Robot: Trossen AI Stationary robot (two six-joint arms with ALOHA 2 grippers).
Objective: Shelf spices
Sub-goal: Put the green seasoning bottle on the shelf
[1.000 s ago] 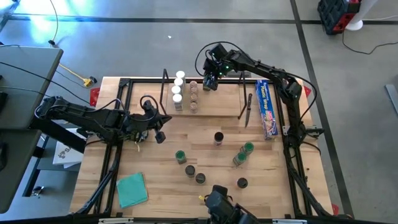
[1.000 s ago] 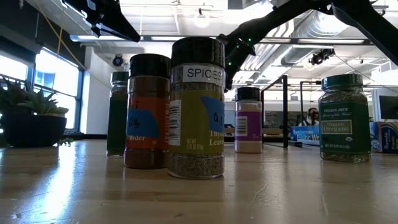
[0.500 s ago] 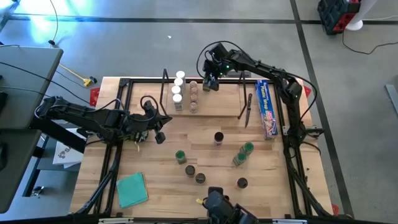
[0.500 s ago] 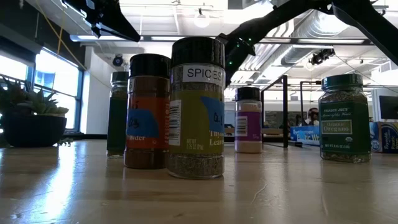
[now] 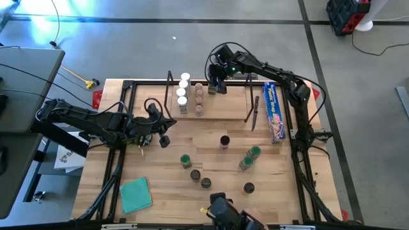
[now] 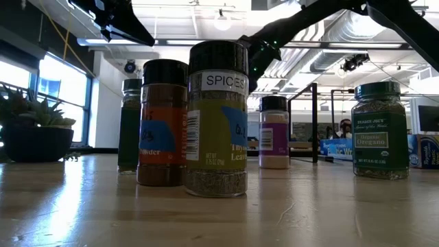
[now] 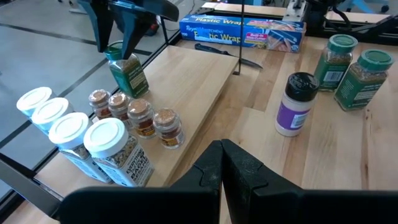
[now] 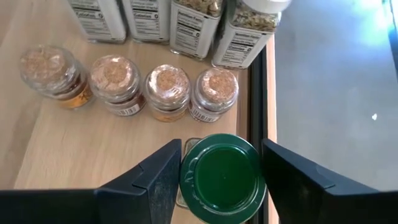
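Eight jars already stand on the shelf in two rows — four white-lidded jars and, just right of them, four cork-topped jars. The right end effector hangs over the shelf's far edge, beside the cork row, its fingers clamped on a green-lidded jar that tilts slightly above the wood. The left end effector waits over the bench near the shelf's left end, fingers pressed together and holding nothing. Seven more jars stand loose on the bench — among them a black-lidded jar. A blue wrap box lies at the right.
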